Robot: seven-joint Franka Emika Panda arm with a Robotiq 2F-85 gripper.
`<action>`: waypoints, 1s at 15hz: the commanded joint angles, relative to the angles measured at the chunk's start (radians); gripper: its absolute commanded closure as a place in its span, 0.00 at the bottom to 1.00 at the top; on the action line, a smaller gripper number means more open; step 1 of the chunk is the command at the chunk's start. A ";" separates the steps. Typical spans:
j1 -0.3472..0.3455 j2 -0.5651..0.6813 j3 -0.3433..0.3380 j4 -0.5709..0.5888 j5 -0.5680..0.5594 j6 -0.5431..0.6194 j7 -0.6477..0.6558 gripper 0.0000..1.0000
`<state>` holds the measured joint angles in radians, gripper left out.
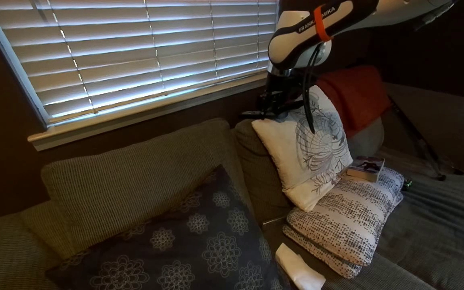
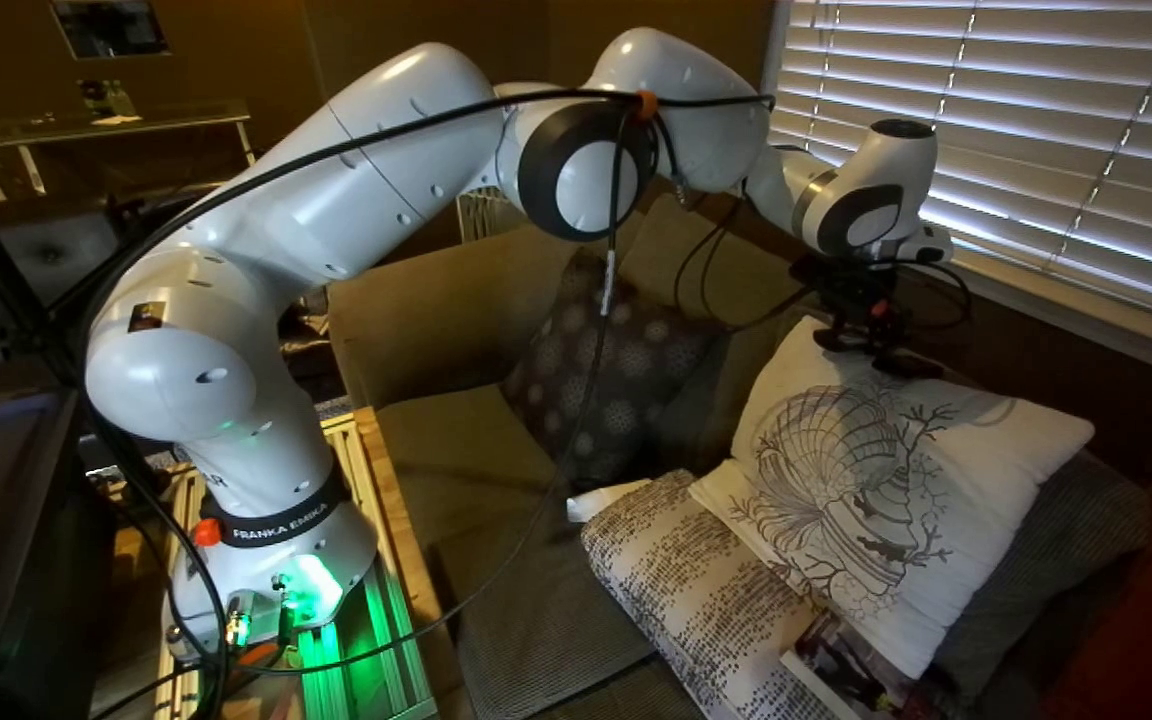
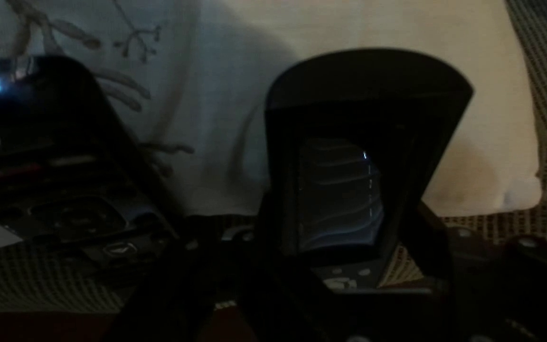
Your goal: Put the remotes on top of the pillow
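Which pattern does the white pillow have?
White pillow: grey seashells, branching coral; clearest in an exterior view.

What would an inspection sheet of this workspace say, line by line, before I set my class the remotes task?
Surface: ribbed sofa, dimly lit.
Job's things: right remote and left remote in the wrist view, side by side near the top edge of the white pillow; banded pillow, no remote seen on it.
Clutter: book on the banded pillow; white pillow leaning against the sofa back; dark flowered cushion; white item, paper or cloth unclear; red cloth.
Gripper: jaws either side of the right remote; whether they grip it cannot be told.
Cables: black cable hanging from the arm.
Surroundings: window blinds, lowered; background table.
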<state>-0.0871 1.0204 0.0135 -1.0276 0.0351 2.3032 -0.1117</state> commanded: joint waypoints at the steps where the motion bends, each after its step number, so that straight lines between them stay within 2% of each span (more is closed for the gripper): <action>1: 0.008 0.016 -0.004 0.035 -0.008 -0.016 0.006 0.60; 9: 0.027 -0.036 -0.009 -0.039 -0.025 0.034 -0.001 0.60; 15: 0.045 -0.147 -0.007 -0.207 -0.041 0.138 -0.019 0.60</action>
<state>-0.0539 0.9835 0.0119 -1.0803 0.0177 2.3766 -0.1176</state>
